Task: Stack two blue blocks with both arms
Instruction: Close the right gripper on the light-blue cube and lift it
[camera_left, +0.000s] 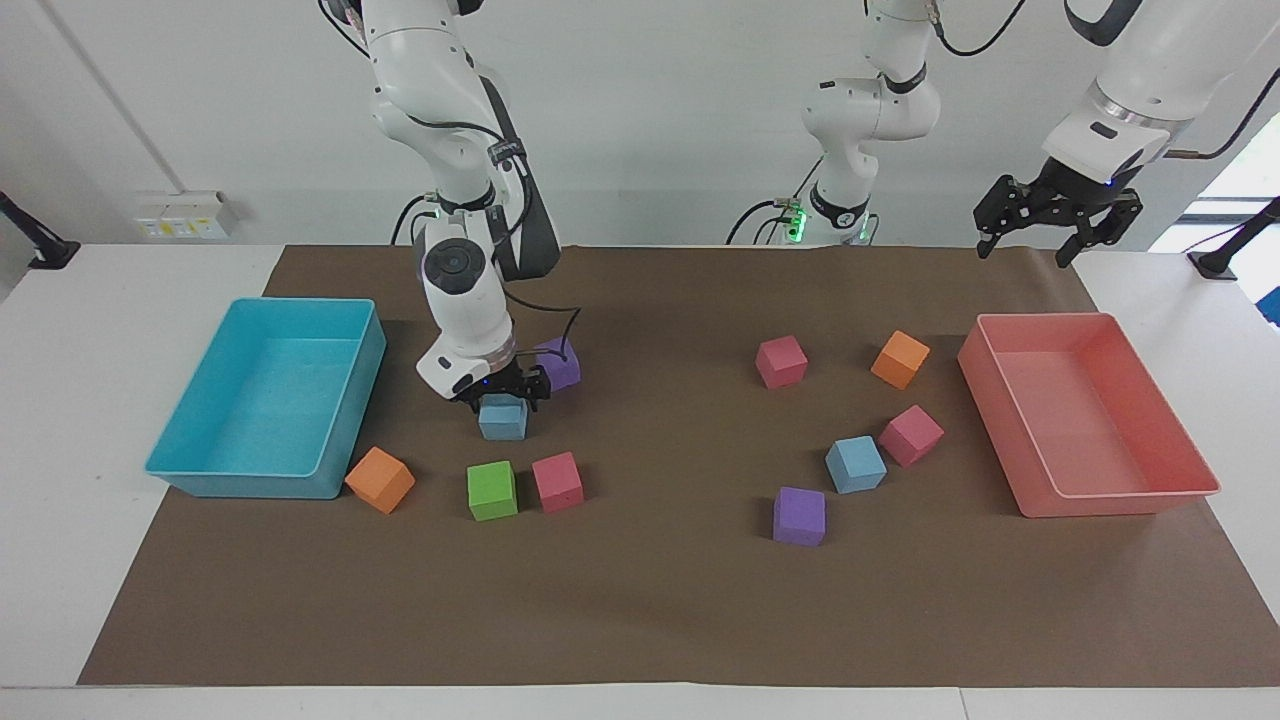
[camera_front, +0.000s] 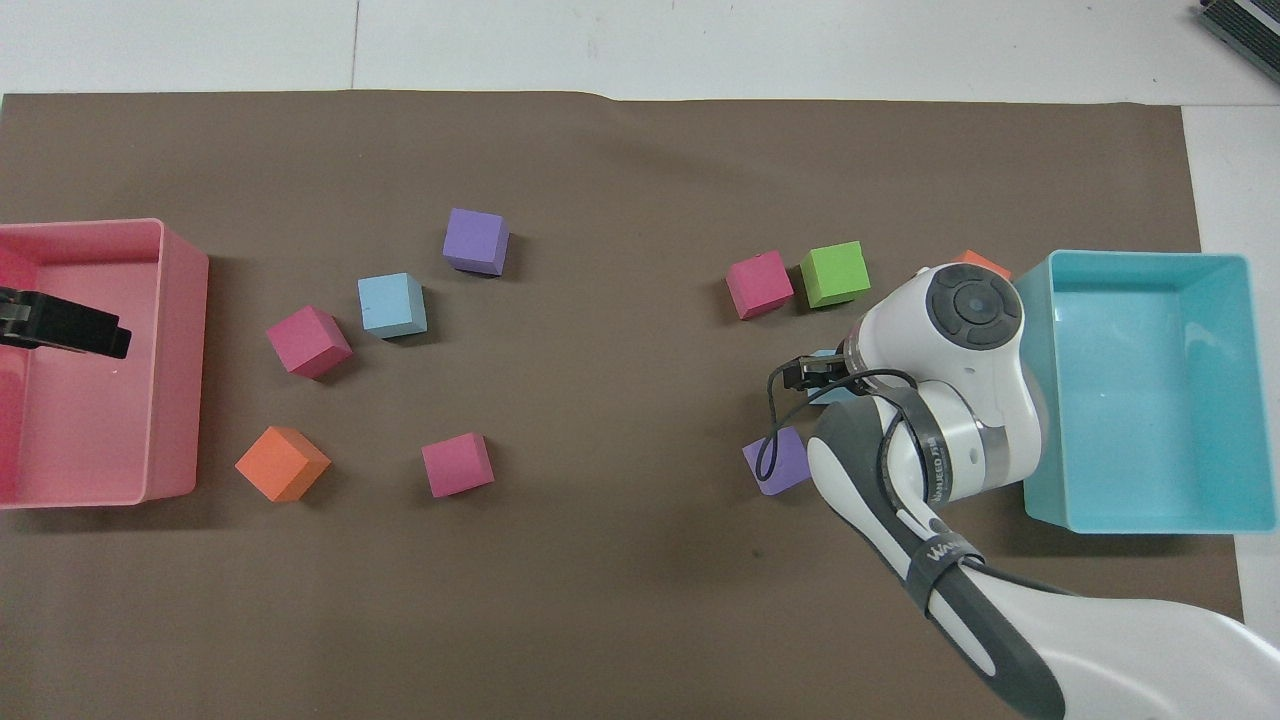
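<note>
My right gripper (camera_left: 503, 392) sits straight down on the blue block (camera_left: 502, 420) beside the purple cube (camera_left: 561, 362), fingers straddling it; grip unclear. Left gripper (camera_left: 1058, 213) waits open over the table edge by the pink tray (camera_left: 1180, 432); second blue block (camera_left: 856, 465) lies nearer that arm.

The white counter (camera_left: 60, 420) carries a brown paper mat (camera_left: 650, 600) bearing a turquoise plastic tray (camera_left: 200, 470) at nine o'clock, a pink plastic tray (camera_left: 1110, 495) at three o'clock, and small foam cubes in blue, purple, pink, orange and green scattered between the trays.
</note>
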